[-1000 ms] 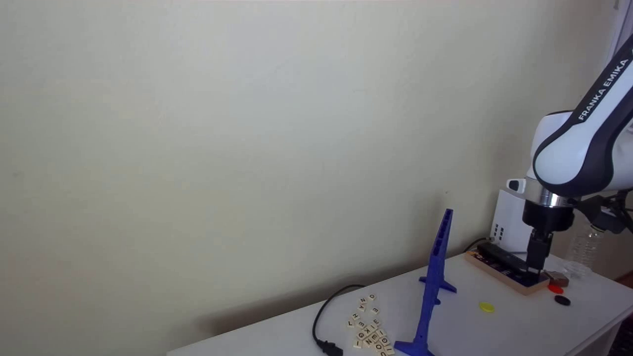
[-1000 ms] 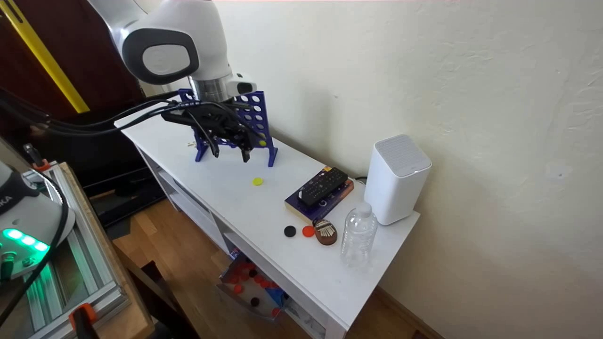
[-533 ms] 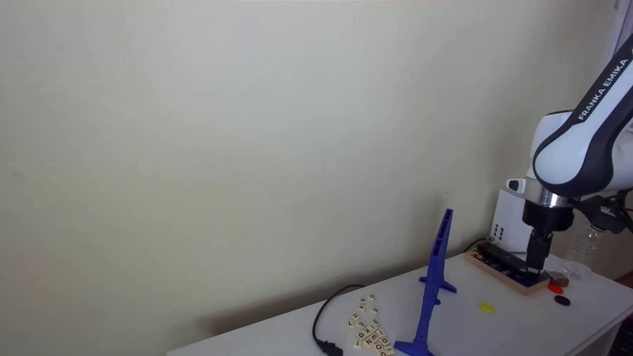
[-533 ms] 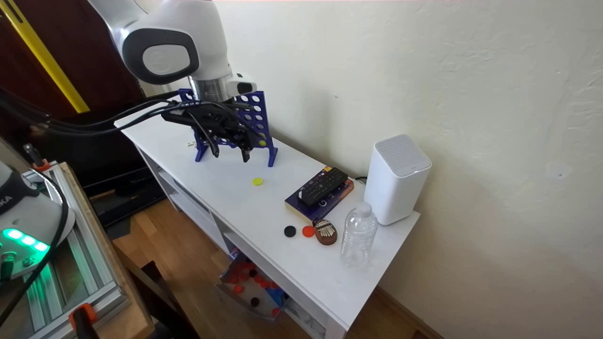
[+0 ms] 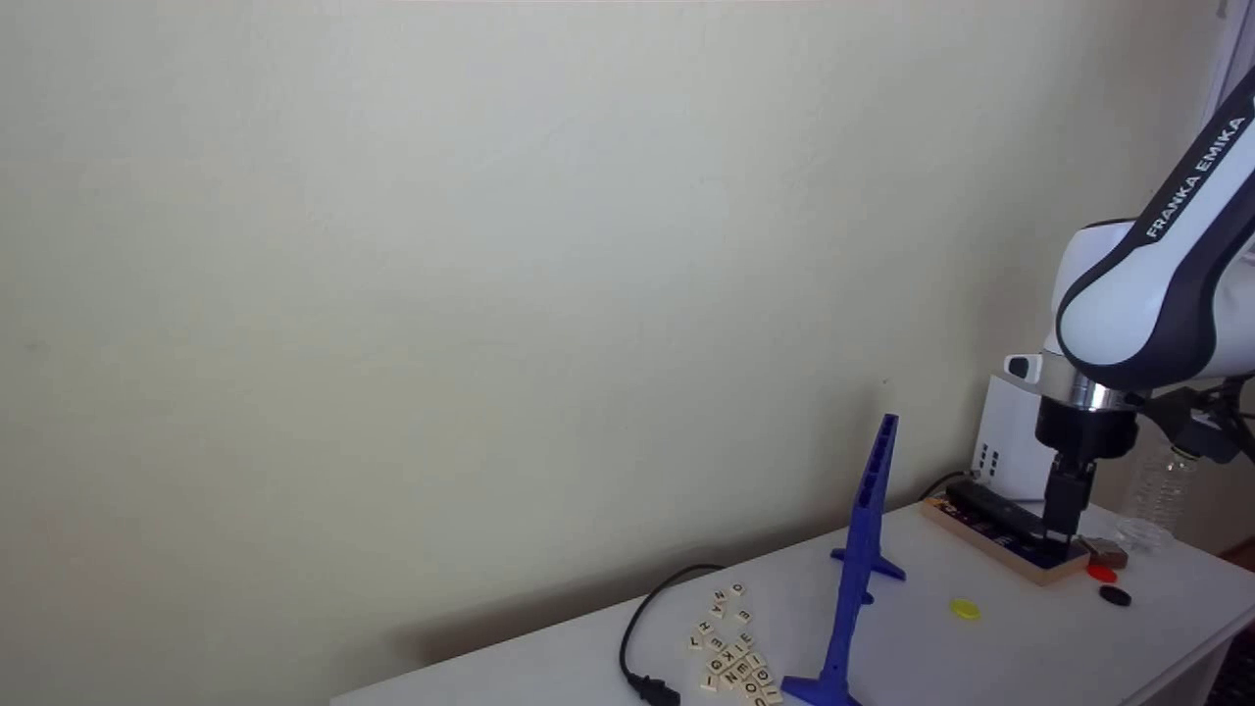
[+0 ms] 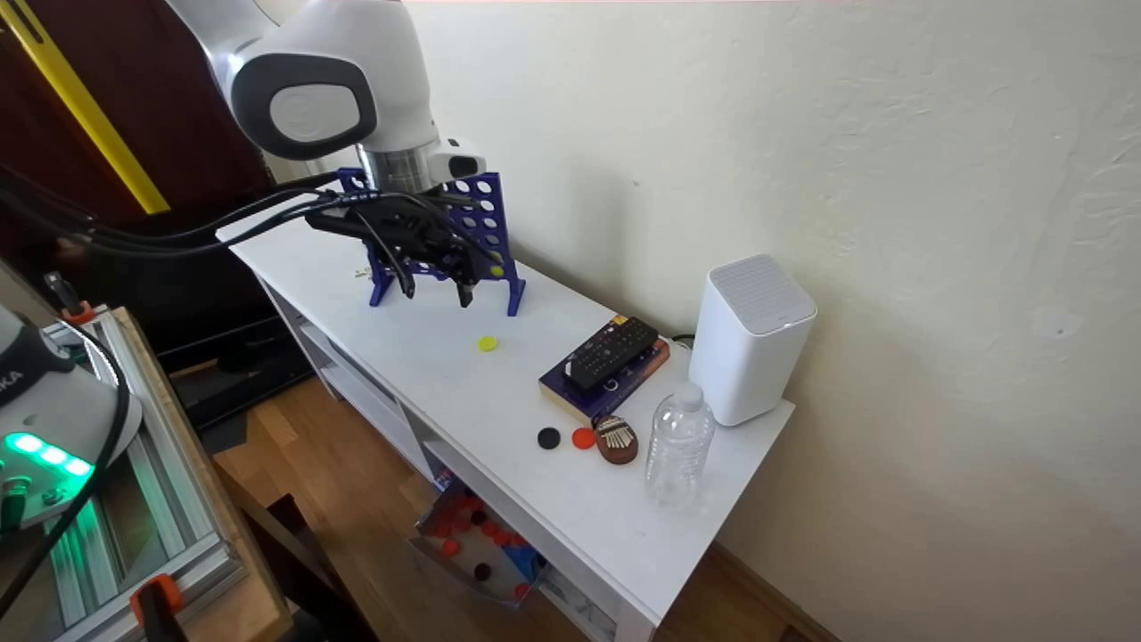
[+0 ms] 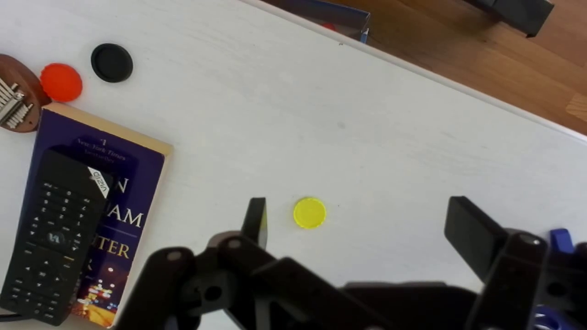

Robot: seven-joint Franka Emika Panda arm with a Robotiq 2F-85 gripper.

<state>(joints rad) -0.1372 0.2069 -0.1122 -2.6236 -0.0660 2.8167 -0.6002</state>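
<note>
Presently, fingers (image 7: pixel 474 236), one pair, mine: spread wide apart, gripping nothing, hanging above the white worktop (image 7: pixel 390 137).

Yellow disc (image 7: pixel 310 212), one: flat on the worktop below me, off-centre in my gap, nearer the finger on the side of the paperback (image 7: pixel 124 231). Handling note, my judgement: so thin a piece wants me centred over it, then lowered straight until both tips nearly graze the surface, so that its rim is pinched evenly rather than pushed aside.

Paperback, one: beyond that same finger; "New York Times bestseller" in small type, then part-hidden larger lettering ending AM, TER and R.

Remote (image 7: pixel 59 238), black: on the paperback; white tag apparently reading VIZIO, inverted to my view, V emblem lower down.

Blue grid frame (image 5: pixel 859 549), one: past my opposite finger; no writing made out.

Letter tiles (image 5: pixel 728 659), cream: farther off beyond that frame, in an exterior view; H, K, N and G legible.

Arm (image 5: pixel 1113 314), above my fingers: FRANKA EMIKA.
</note>
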